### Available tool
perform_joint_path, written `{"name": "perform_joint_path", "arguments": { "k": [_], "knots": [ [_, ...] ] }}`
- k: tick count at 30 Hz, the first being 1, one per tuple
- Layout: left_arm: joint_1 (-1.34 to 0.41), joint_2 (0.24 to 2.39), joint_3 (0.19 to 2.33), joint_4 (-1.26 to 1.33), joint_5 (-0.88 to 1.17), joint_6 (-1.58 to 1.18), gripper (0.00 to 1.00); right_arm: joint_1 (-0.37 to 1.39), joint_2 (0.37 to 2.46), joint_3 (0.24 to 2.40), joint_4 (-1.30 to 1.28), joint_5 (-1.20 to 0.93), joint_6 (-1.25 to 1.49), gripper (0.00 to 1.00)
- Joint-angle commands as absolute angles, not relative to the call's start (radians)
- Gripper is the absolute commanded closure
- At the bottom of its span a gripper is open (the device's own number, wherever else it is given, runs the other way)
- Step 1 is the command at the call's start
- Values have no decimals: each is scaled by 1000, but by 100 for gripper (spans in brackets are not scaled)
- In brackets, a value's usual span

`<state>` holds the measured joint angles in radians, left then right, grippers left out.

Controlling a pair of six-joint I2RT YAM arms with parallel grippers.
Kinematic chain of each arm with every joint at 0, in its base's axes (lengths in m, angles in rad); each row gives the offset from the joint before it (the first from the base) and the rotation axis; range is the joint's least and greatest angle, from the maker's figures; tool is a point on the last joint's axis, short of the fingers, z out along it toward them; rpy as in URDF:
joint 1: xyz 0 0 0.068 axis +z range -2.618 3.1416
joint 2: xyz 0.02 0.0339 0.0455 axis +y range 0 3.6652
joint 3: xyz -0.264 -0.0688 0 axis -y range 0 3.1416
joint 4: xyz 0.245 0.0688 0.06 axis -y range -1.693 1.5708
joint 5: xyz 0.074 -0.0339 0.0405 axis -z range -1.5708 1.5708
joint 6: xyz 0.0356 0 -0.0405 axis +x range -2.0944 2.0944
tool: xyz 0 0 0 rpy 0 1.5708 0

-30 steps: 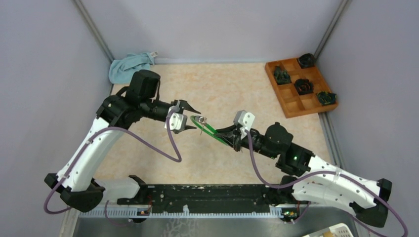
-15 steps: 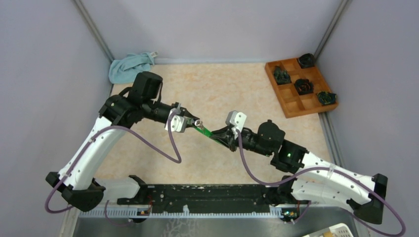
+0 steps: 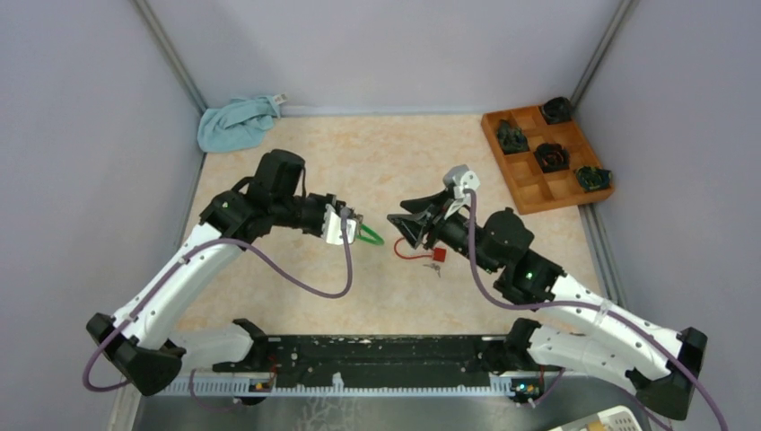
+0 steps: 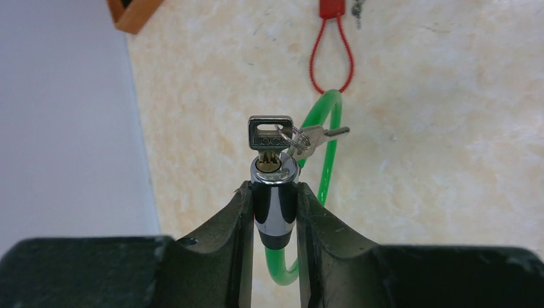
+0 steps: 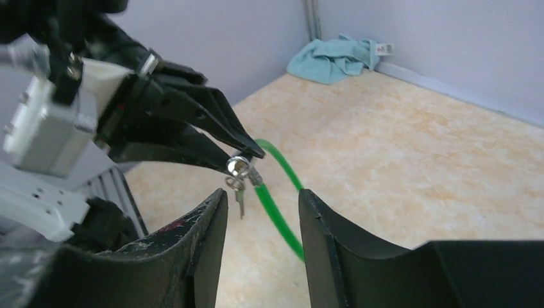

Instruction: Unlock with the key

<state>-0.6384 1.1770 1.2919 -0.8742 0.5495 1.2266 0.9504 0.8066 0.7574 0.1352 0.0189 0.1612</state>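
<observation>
Chrome lock barrel [image 4: 274, 215] now clamped in your left gripper [image 4: 274, 192], jaws narrow, pinching it both sides. Key [image 4: 270, 136] seated in barrel's end, spare key [image 4: 317, 133] dangling beside it. Green cable [image 4: 328, 154] loops off beyond. Handover looks done: your right gripper [image 5: 262, 196] just let go of cable and backed off, jaws parted, empty, facing key. Judgement: key free for you to turn. Red cable lock [image 3: 420, 254] lies near right gripper, untouched.

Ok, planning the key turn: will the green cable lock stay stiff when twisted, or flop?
Its thin green cable curves in a loop, so probably floppy. The polished barrel in the left claw looks rigid but may slip round.
</observation>
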Motion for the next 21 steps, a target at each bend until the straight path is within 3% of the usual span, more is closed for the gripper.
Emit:
{"name": "perform_joint_path", "arguments": {
  "k": [1, 9, 21],
  "knots": [
    [-645, 1094, 1262, -658, 460, 1276, 100, 939, 824, 858, 160, -30, 381, 55],
    [-668, 1058, 1141, -562, 388, 1327, 100, 938, 999, 923, 176, -89, 584, 58],
    [-678, 1066, 1103, -559, 376, 1321, 100, 939, 1120, 899, 214, -105, 625, 68]
  ]
}}
